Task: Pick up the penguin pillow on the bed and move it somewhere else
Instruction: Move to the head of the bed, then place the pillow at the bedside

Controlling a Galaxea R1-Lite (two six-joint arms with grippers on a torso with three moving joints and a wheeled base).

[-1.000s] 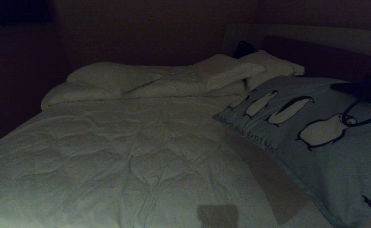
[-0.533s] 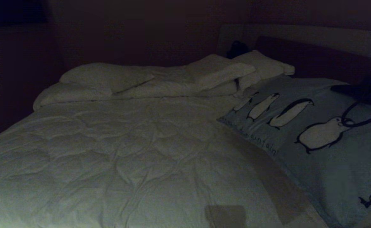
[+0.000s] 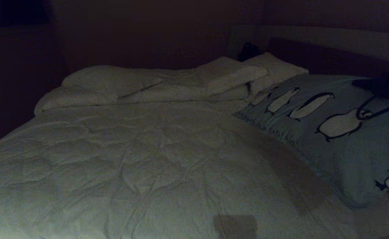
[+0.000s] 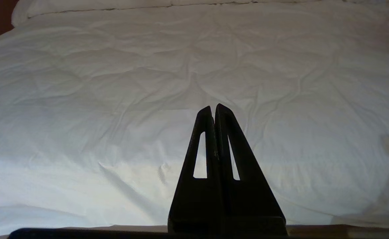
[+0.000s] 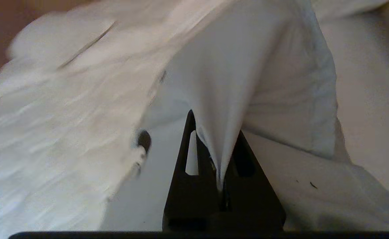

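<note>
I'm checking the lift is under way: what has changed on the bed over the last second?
The pale blue-grey penguin-printed pillow, pinched by the right gripper, has risen and shifted toward the dark headboard; its near edge now sits higher over the white quilted duvet. The plain white pillows lie as before. The left gripper stays shut above the duvet.

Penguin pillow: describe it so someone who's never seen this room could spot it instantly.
Start at the bed with its wrinkled white duvet and go to its right side, below the dark headboard. There the penguin pillow lies tilted, one pinch of its cloth held by the right gripper. Unlike the plain white pillows beside it, it is pale blue-grey with a row of black-and-white penguins and a line of small text.
</note>
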